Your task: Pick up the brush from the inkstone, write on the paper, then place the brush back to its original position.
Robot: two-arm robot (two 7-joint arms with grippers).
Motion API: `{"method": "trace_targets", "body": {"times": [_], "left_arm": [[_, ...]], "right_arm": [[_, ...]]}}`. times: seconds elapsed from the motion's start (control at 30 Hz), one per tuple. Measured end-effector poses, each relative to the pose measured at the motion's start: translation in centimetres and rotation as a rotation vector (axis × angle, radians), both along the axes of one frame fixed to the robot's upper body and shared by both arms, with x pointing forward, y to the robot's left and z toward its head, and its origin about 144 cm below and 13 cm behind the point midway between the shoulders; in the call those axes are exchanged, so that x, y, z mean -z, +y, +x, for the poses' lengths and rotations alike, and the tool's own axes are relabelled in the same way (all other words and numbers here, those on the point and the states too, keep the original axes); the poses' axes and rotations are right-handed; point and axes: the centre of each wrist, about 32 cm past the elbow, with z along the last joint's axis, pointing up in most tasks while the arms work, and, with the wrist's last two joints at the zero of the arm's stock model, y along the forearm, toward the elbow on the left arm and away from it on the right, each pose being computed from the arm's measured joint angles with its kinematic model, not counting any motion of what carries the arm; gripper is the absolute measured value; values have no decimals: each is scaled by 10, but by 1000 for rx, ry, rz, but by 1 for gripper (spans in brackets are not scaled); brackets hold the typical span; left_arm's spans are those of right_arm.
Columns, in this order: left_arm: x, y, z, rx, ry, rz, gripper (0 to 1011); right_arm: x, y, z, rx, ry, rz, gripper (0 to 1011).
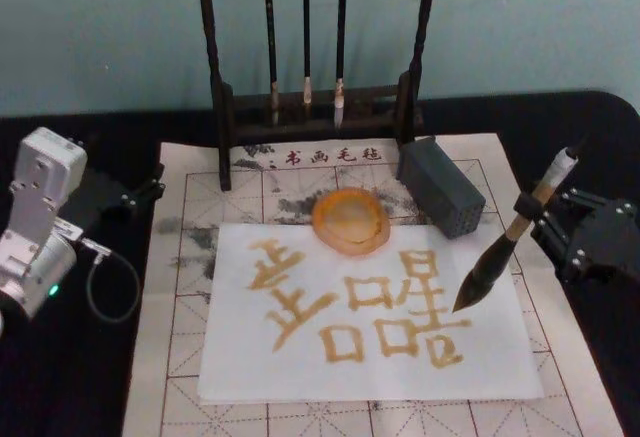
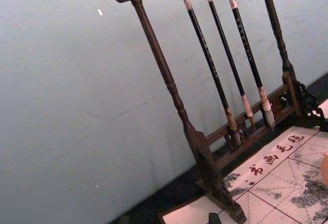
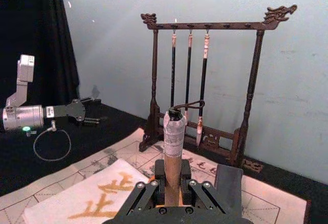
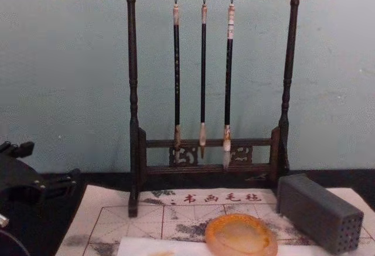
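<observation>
Left hand (image 1: 150, 189): held still above the black counter (image 1: 60, 377) at 9 o'clock of the paper, well clear of it; its fingers look spread, with nothing between them.
Felt mat (image 1: 180, 357): cream, soft and ink-stained, with a red grid; it lies flat under everything.
Paper (image 1: 300, 367): a thin, plain white sheet carrying wet-looking ochre characters. It probably creases or drags easily under a loaded tip.
Rack (image 1: 215, 57): dark turned wood at 12 o'clock, with three thin brushes (image 1: 306, 27) hanging from it.
Inkstone (image 1: 351, 220): a round, shallow amber dish, translucent and glossy, sitting on the paper's 12 o'clock edge. It probably slides if nudged.
Grey block (image 1: 440, 187): rectangular and matte, with holes in one end, just beside the inkstone at 2 o'clock of the paper.
Brush (image 1: 500, 252): at 3 o'clock of the paper, tilted with its cap toward 1 o'clock and its tip down at the last character. Whether the tip touches the paper cannot be told.
Brush handling: a light, stiff bamboo shaft. The pointed bristles are soft, springy and wet, so they smear on any contact.
Where to hold: the tan upper shaft, above the black part and away from the bristles.
Right hand (image 1: 527, 215): at 3 o'clock, pinching the upper shaft below the white cap.
</observation>
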Motion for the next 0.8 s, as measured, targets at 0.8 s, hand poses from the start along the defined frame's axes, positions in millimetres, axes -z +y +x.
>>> {"method": "trace_targets", "body": {"times": [0.8], "left_arm": [[0,0,0,0,0,0,1001]], "right_arm": [[0,0,0,0,-1,0,195]]}}
